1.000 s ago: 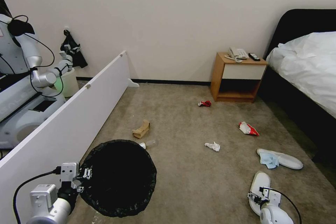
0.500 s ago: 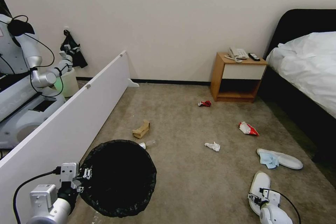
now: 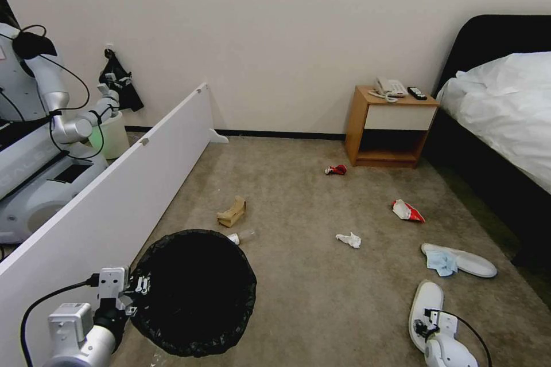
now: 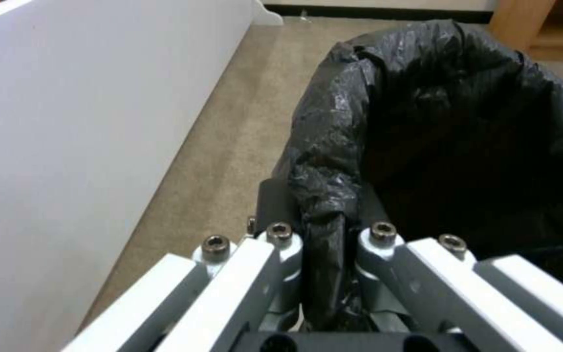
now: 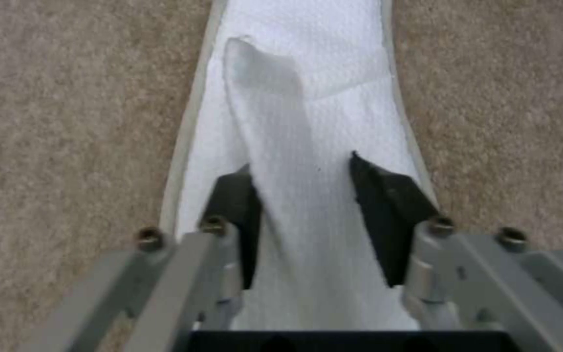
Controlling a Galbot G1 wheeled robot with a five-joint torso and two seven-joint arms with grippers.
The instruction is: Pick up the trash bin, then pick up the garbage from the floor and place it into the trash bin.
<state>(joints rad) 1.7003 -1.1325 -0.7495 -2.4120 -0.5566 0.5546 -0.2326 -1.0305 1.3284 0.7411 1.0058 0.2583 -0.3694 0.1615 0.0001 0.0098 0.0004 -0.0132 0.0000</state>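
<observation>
While the left gripper (image 3: 136,289) sits at the lower left of the head view, its fingers (image 4: 275,208) are pinched tight on the black-bagged rim of the trash bin (image 3: 195,289), one pad inside the liner and one outside, as the left wrist view shows up close. That bin fills the lower left of the frame, right beside the long white board (image 3: 109,206) that runs diagonally toward the wall.

Over at the lower right, the right gripper (image 3: 422,327) is down on the near white slipper (image 3: 427,304). From the right wrist view, its dark fingers (image 5: 386,195) are spread partway, straddling the slipper's raised strap, one on each side, with the sole lying flat on the floor (image 3: 321,298) beneath.

Scattered across the carpet: the second slipper (image 3: 470,261) at right with a blue cloth (image 3: 441,262) lying on it, a red-white snack packet (image 3: 406,210) above those, a crumpled tissue (image 3: 349,239) at centre, a crushed red can (image 3: 336,170) near the nightstand (image 3: 390,126), a brown paper bag (image 3: 232,212) left of centre, and a small bottle (image 3: 244,236) just beside the bin's far rim. A bed (image 3: 505,109) occupies the right edge.
</observation>
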